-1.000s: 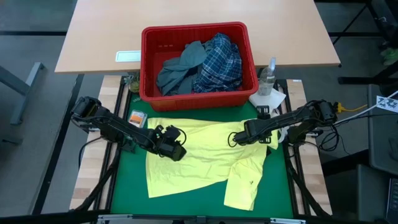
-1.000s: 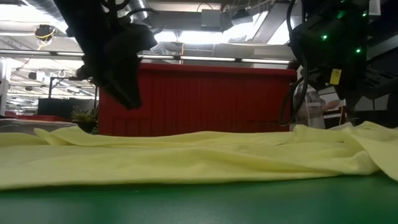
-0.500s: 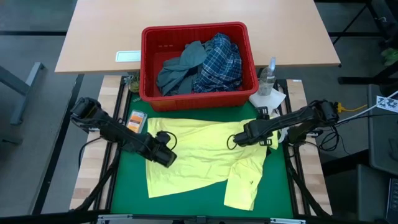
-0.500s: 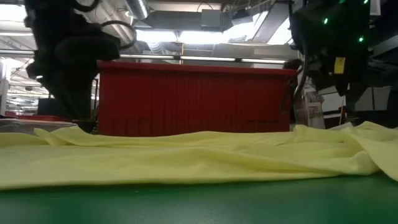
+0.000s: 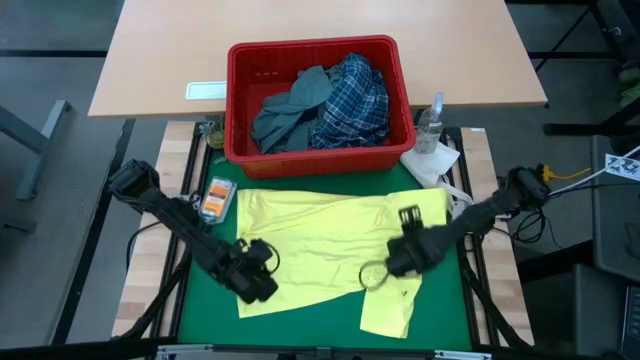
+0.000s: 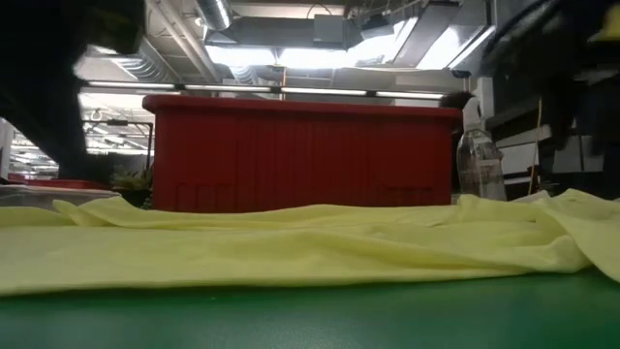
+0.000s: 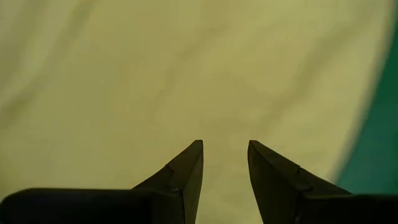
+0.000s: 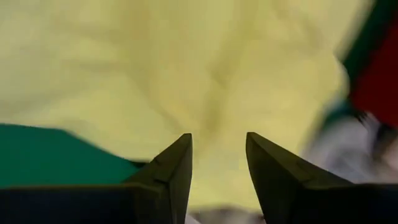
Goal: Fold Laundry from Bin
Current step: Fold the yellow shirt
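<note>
Yellow garment (image 5: 330,240) under both end effectors (parted)

A green mat (image 5: 200,300) covers the near work surface, and beyond it stands a pale wooden desk (image 5: 160,60). On that desk lies a small white label or card (image 5: 206,90). A clear plastic bottle (image 5: 431,122) stands upright just beside a crumpled white paper towel (image 5: 432,165) (the two appear to touch). A small orange-and-white packet (image 5: 213,197) lies at the mat's left edge.
</note>
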Controlling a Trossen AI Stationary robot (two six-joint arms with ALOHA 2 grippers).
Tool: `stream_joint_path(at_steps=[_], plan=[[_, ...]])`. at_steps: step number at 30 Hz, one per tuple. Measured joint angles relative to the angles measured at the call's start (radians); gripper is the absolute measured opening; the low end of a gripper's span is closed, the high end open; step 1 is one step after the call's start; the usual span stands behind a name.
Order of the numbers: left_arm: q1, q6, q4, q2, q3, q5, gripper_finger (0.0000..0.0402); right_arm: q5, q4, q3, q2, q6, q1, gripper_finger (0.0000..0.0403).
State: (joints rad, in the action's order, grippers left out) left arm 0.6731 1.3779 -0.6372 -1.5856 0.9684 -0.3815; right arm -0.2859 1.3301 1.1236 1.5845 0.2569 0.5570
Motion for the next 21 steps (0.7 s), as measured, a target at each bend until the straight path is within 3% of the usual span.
stream_joint_path(at_steps=[4,11,15,21], plan=[[0.061,0.000,0.106,0.000,0.000,-0.002,0.0121,0.074,-0.175,0.000,0.000,0.000,0.123,0.0150],[0.125,0.000,0.208,0.000,0.000,-0.002,0.0121,0.084,-0.359,-0.019,0.002,0.000,0.330,0.0150],[0.131,0.000,0.208,0.000,0.000,-0.005,0.0121,0.048,-0.427,-0.084,0.002,0.010,0.417,0.0150],[0.130,-0.001,0.206,-0.003,0.000,-0.080,0.0121,-0.052,-0.438,-0.195,0.003,0.207,0.430,0.0150]])
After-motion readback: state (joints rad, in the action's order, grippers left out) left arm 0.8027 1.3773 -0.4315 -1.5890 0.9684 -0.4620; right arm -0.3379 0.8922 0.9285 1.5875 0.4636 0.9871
